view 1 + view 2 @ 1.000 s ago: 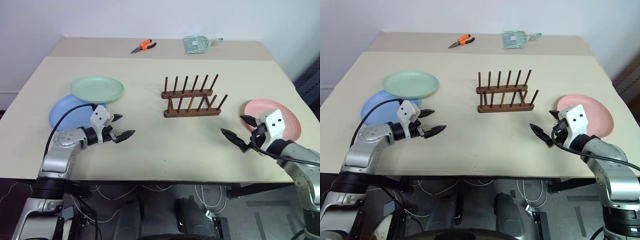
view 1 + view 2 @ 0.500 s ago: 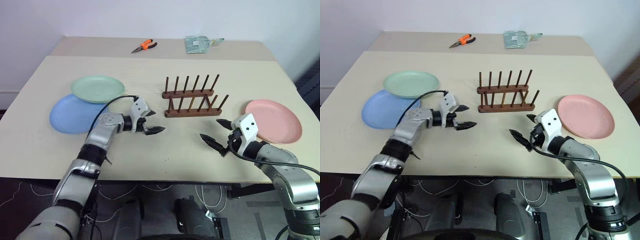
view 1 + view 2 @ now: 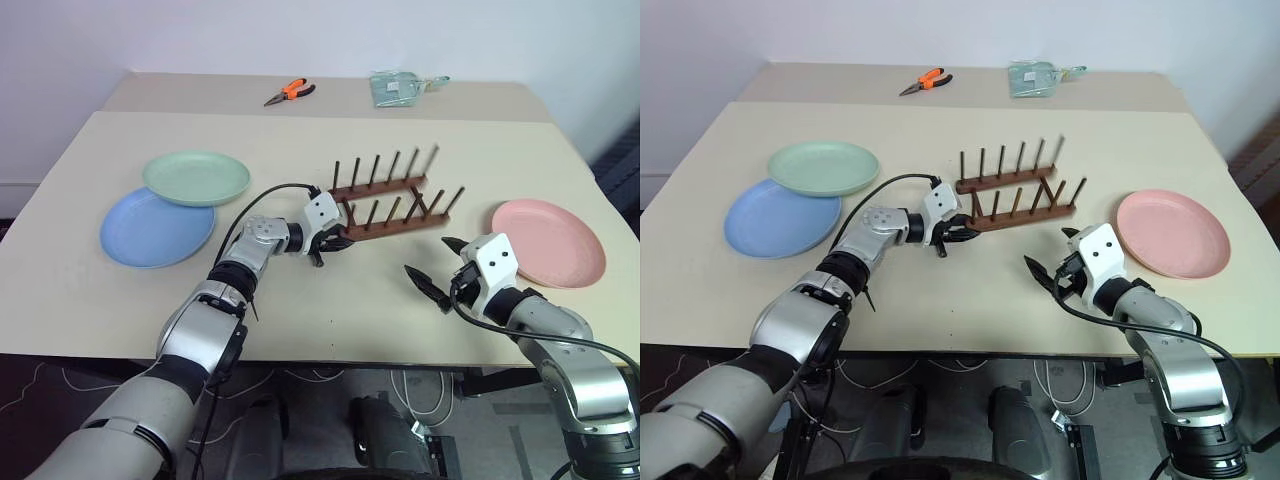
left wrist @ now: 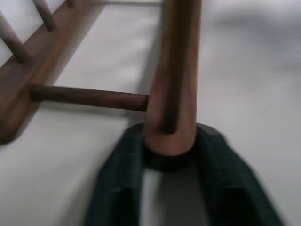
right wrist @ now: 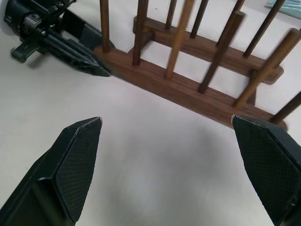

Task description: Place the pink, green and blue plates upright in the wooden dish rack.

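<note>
Two grippers: the right gripper, nearest, hangs just in front of the wooden dish rack with fingers spread wide and empty; the left gripper has its fingers narrowed around the rack's near-left bar end.
Step in hand: seemingly squaring the tilted rack; best done with a firm hold and a slow turn, so it does not tip.
Left wrist view: both fingers clamp the round bar end, which the head views cannot resolve.
Head views: pink plate right of the rack, blue plate and green plate left, all flat on the desk.

Lab-like test room; bare beige table, plain white wall, loose floor cables
</note>
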Available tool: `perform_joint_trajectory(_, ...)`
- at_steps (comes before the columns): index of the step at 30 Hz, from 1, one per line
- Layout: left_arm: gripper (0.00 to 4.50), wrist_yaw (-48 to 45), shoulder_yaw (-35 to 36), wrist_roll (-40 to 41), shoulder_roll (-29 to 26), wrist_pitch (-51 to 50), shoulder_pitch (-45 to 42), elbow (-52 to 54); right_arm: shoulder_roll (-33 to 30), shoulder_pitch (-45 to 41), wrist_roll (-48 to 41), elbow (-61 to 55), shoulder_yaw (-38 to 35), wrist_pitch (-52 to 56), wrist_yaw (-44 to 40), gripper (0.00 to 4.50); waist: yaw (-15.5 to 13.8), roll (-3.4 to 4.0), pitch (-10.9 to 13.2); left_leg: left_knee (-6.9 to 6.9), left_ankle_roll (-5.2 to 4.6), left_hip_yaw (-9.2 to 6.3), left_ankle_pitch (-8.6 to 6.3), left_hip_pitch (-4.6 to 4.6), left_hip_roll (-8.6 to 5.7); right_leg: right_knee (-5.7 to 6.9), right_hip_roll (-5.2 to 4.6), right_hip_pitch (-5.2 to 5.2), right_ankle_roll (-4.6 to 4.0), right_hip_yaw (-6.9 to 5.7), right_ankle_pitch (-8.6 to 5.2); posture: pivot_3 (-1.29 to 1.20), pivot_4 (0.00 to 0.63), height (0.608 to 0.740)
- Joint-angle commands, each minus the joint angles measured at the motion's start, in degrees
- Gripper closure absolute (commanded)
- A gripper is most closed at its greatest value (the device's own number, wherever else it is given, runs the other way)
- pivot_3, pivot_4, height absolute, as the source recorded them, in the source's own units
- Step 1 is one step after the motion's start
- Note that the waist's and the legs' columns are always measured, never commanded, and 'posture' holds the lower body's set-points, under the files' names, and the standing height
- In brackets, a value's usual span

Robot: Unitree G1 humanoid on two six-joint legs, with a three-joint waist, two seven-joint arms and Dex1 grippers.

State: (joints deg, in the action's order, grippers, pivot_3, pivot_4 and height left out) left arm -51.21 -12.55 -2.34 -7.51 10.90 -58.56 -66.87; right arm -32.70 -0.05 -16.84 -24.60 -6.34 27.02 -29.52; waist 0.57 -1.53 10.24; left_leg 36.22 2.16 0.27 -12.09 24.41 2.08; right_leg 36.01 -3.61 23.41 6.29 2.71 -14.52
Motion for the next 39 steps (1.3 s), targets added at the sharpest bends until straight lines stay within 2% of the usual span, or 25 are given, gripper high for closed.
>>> perform_joint_trajectory(1, 3.74, -1.08, -0.08, -1.48, 0.05, 2.07, -0.04, 0.08, 0.19, -0.68, 0.33, -2.21, 0.22, -1.16, -0.12, 0.00, 0.05, 0.01, -0.01, -0.01, 0.00, 0.00, 0.00, -0.01, 0.00, 0.01, 0.00, 0.00, 0.00, 0.00, 0.00, 0.00, 0.150, 0.726)
perform_joint_trajectory(4, 3.74, -4.64, 0.36, -0.86, -0.63, 3.71, 1.42, 2.13, -0.26, -0.63, 0.25, -2.10, 0.12, -0.92, -0.54, 0.00, 0.06, 0.01, -0.01, -0.02, 0.00, -0.01, 0.00, -0.01, 0.00, 0.02, 0.01, 0.01, 0.00, 0.00, 0.00, 0.00, 0.150, 0.726)
perform_joint_trajectory(9, 3.74, -16.22, -0.08, 1.54, -3.71, 4.66, 5.85, 11.82, -3.91, 3.46, -1.84, -2.96, -3.34, 0.87, -4.53, 0.00, 0.04, 0.02, -0.01, -0.05, 0.00, -0.01, 0.00, -0.01, 0.01, 0.02, 0.00, 0.01, 0.00, 0.00, 0.00, 0.00, 0.150, 0.726)
perform_joint_trajectory(12, 3.74, -21.72, -0.55, 2.50, -6.04, 1.41, 8.06, 17.77, -6.60, 7.25, -3.69, -4.11, -6.43, 2.13, -7.21, 0.00, 0.03, 0.02, -0.01, -0.04, 0.00, 0.00, 0.00, 0.01, 0.01, 0.01, -0.02, 0.00, -0.01, 0.00, -0.01, 0.00, 0.150, 0.726)
perform_joint_trajectory(15, 3.74, -22.69, -0.75, 1.88, -7.45, -1.82, 9.09, 20.90, -8.19, 9.80, -4.35, -4.36, -8.67, 2.59, -8.46, 0.00, 0.05, 0.02, -0.01, -0.01, 0.00, -0.02, 0.00, -0.01, 0.01, 0.02, -0.01, 0.00, -0.03, 0.00, -0.01, 0.00, 0.150, 0.726)
perform_joint_trajectory(16, 2.71, -22.45, -0.62, 1.81, -7.64, -3.08, 9.33, 21.50, -8.52, 10.45, -4.33, -4.33, -9.22, 2.58, -8.75, 0.00, 0.05, 0.02, -0.01, 0.00, 0.00, -0.01, 0.00, -0.01, 0.01, 0.02, -0.01, -0.01, -0.03, 0.00, -0.01, 0.00, 0.150, 0.726)
perform_joint_trajectory(17, 2.40, -21.92, -0.55, 1.56, -7.84, -4.19, 9.52, 21.82, -8.75, 10.93, -4.30, -4.36, -9.54, 2.81, -8.85, 0.00, 0.04, 0.02, -0.01, 0.00, 0.00, -0.02, 0.00, -0.01, 0.01, 0.02, -0.01, -0.01, -0.03, 0.00, -0.01, 0.00, 0.150, 0.726)
perform_joint_trajectory(21, 0.43, -20.83, -1.09, 0.37, -9.42, -6.75, 11.06, 24.47, -9.09, 11.82, -3.65, -4.60, -9.46, 2.73, -8.80, 0.00, 0.26, 0.02, -0.01, 0.00, 0.00, -0.03, 0.00, -0.02, 0.03, 0.03, 0.01, -0.01, -0.03, 0.00, -0.01, 0.00, 0.150, 0.726)
perform_joint_trajectory(22, 0.43, -21.03, -1.10, 0.36, -10.46, -7.96, 11.82, 25.85, -8.98, 11.80, -3.43, -4.67, -9.11, 2.71, -8.56, 0.00, 0.34, 0.03, -0.02, -0.01, 0.00, -0.03, 0.00, -0.04, 0.04, 0.04, 0.02, -0.01, -0.03, 0.00, -0.01, 0.00, 0.150, 0.726)
perform_joint_trajectory(24, 0.37, -22.12, -0.43, 1.06, -13.53, -11.41, 13.68, 29.19, -8.71, 11.75, -3.01, -4.81, -8.16, 3.37, -7.84, 0.53, 0.51, 0.03, -0.01, -0.02, 0.00, -0.03, 0.00, -0.05, 0.06, 0.06, 0.04, 0.00, -0.03, 0.01, -0.01, 0.00, 0.150, 0.726)
perform_joint_trajectory(25, 0.65, -23.82, 0.28, 2.75, -15.28, -14.31, 15.17, 32.12, -8.73, 11.95, -2.66, -4.97, -7.44, 3.55, -7.73, 0.88, 0.54, 0.03, -0.02, -0.02, 0.00, -0.03, 0.00, -0.05, 0.08, 0.07, 0.05, 0.00, -0.03, 0.00, -0.01, 0.00, 0.150, 0.726)
perform_joint_trajectory(27, 1.40, -26.65, 0.56, 5.21, -18.31, -17.90, 18.31, 38.34, -8.52, 11.94, -1.92, -4.92, -6.17, 3.73, -7.28, 1.88, 0.74, 0.06, -0.03, -0.03, 0.00, -0.02, 0.00, -0.07, 0.09, 0.08, 0.05, 0.00, -0.03, 0.01, -0.01, 0.00, 0.150, 0.726)
perform_joint_trajectory(29, 2.42, -26.02, 0.31, 6.39, -18.87, -20.55, 20.15, 43.04, -8.40, 11.66, -1.77, -4.63, -5.58, 3.79, -7.33, 3.03, 0.40, 0.07, -0.04, -0.07, 0.00, 0.00, 0.00, -0.10, 0.12, 0.09, 0.05, 0.00, -0.04, 0.01, -0.02, 0.00, 0.150, 0.726)
perform_joint_trajectory(32, 4.00, -23.30, -1.79, 6.59, -16.20, -24.49, 22.23, 48.49, -8.17, 9.98, -0.74, -2.64, -3.19, 3.30, -7.31, 4.49, -0.37, 0.07, -0.04, 0.05, 0.00, 0.00, 0.00, -0.04, 0.06, 0.04, -0.02, -0.06, -0.05, 0.00, -0.03, 0.00, 0.150, 0.726)
perform_joint_trajectory(33, 4.45, -22.45, -2.53, 6.03, -15.38, -24.45, 22.64, 49.16, -8.16, 9.17, 0.26, -1.76, -2.30, 3.23, -6.74, 4.50, -0.68, 0.06, -0.05, 0.10, 0.00, -0.01, 0.00, -0.02, 0.04, 0.02, -0.04, -0.09, -0.05, 0.00, -0.03, 0.00, 0.150, 0.726)
perform_joint_trajectory(39, 4.45, -16.01, -6.74, 1.70, -11.65, -22.79, 22.34, 47.77, -7.68, 3.77, 5.52, 3.92, 2.42, 2.46, -4.09, 4.50, -0.94, 0.07, -0.05, 0.12, -0.01, -0.02, -0.01, -0.02, 0.00, 0.01, -0.02, -0.08, -0.05, 0.02, -0.03, 0.00, 0.150, 0.726)
